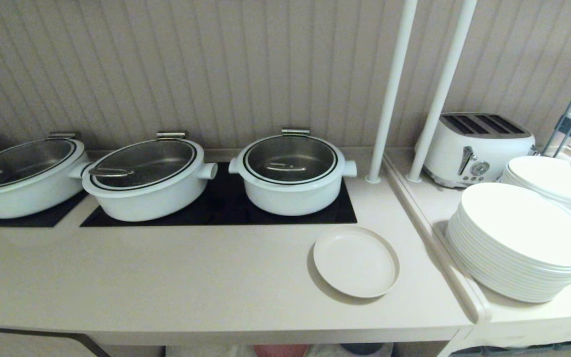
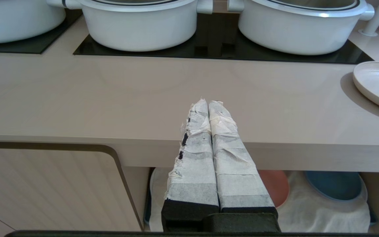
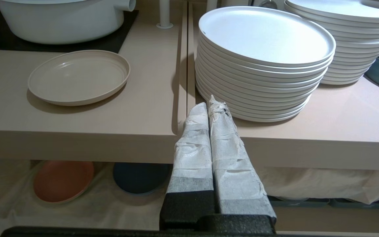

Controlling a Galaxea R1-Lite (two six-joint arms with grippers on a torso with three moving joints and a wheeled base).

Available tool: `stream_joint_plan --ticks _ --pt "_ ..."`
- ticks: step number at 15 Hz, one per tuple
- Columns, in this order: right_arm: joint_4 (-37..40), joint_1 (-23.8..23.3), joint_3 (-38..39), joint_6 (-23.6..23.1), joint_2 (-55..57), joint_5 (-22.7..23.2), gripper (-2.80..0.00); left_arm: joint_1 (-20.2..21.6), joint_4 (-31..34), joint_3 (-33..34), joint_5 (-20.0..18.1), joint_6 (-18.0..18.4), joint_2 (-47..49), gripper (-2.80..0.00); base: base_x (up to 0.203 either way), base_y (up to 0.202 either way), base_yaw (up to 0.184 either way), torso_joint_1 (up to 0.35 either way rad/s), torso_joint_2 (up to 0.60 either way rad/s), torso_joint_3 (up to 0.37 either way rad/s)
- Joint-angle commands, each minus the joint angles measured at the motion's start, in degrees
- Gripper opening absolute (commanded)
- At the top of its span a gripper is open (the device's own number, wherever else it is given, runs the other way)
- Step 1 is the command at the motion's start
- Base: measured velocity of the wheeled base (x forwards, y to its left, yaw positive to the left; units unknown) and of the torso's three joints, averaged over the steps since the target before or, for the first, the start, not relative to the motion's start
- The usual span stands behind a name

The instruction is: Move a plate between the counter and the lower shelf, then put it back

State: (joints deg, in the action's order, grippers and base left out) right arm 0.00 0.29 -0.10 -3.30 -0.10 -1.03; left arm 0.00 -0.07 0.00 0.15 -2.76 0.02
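The small cream plate (image 1: 356, 261) lies flat on the beige counter (image 1: 166, 277), in front of the rightmost white pot; it also shows in the right wrist view (image 3: 79, 76) and at the edge of the left wrist view (image 2: 378, 84). Neither arm appears in the head view. My left gripper (image 2: 208, 102) is shut and empty, held in front of the counter's front edge. My right gripper (image 3: 208, 102) is shut and empty too, off the counter's right end, clear of the plate. Below the counter the lower shelf (image 3: 104, 204) is draped in whitish cloth.
Four white pots (image 1: 293, 173) stand on black glass panels at the back. Two stacks of glossy white plates (image 1: 518, 243) and a toaster (image 1: 476, 148) fill the side ledge, with white poles (image 1: 389, 94) between. A pink plate (image 3: 63, 180) and a blue plate (image 3: 140, 177) rest on the shelf cloth.
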Motion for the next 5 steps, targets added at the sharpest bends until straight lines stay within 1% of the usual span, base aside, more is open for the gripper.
stream_joint_plan --ticks 1,5 --pt "-0.09 0.06 0.01 0.05 0.1 0.03 -2.8 0.0 -0.01 0.0 0.03 -0.06 -0.02 -2.8 0.0 0.0 0.0 0.0 0.0 0.0" --pt "0.0 0.06 0.01 1.11 0.1 -0.2 -2.8 0.0 -0.01 0.0 0.03 -0.06 -0.02 -2.8 0.0 0.0 0.0 0.0 0.0 0.0"
